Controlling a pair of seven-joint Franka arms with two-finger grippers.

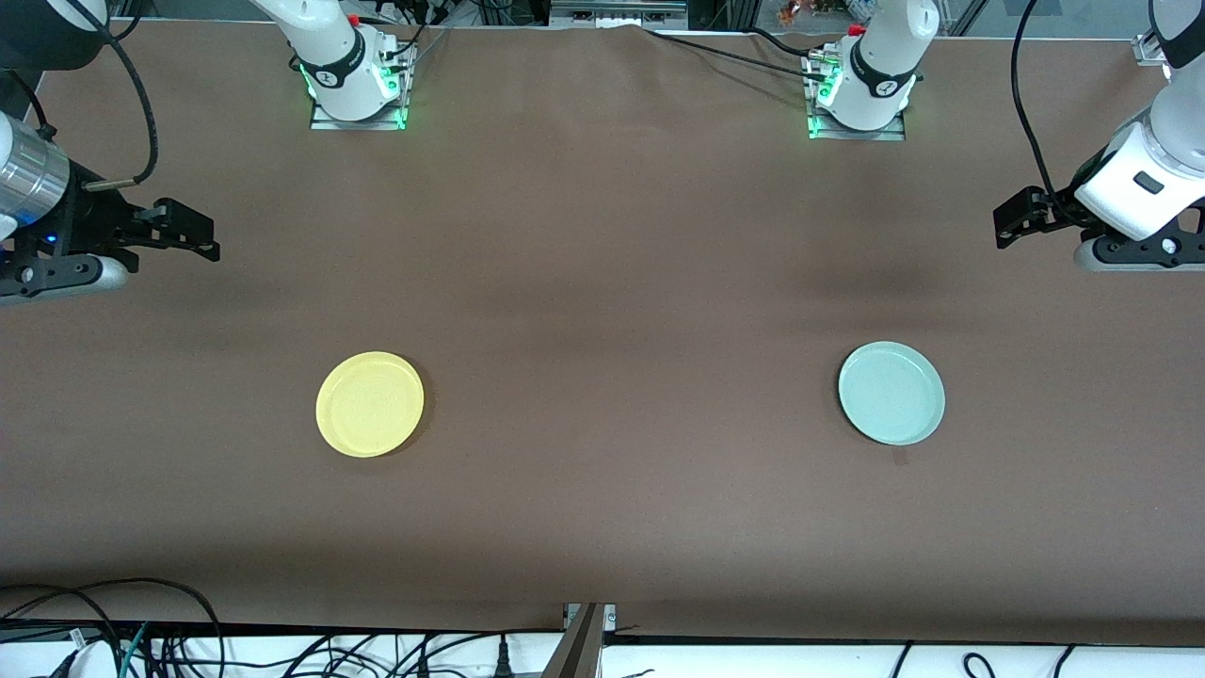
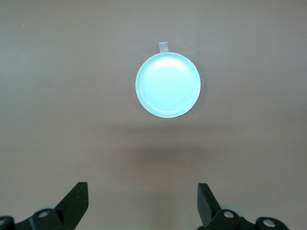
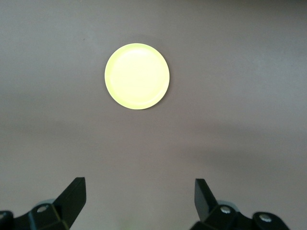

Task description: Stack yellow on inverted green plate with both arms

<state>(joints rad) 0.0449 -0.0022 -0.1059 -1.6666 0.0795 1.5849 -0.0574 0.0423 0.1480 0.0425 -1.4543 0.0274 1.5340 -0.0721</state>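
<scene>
The yellow plate [image 1: 369,404] [image 3: 137,75] lies rim up on the brown table toward the right arm's end. The pale green plate [image 1: 891,393] [image 2: 168,85] lies toward the left arm's end, also rim up, with its hollow side showing. My right gripper [image 1: 193,235] [image 3: 140,189] hangs open and empty over bare table at the right arm's end, apart from the yellow plate. My left gripper [image 1: 1005,224] [image 2: 143,191] hangs open and empty over bare table at the left arm's end, apart from the green plate.
A small strip of tape [image 1: 899,457] [image 2: 164,46] sticks to the table right beside the green plate, nearer to the front camera. The two arm bases [image 1: 356,85] [image 1: 859,94] stand along the table's back edge. Cables [image 1: 141,640] hang below the front edge.
</scene>
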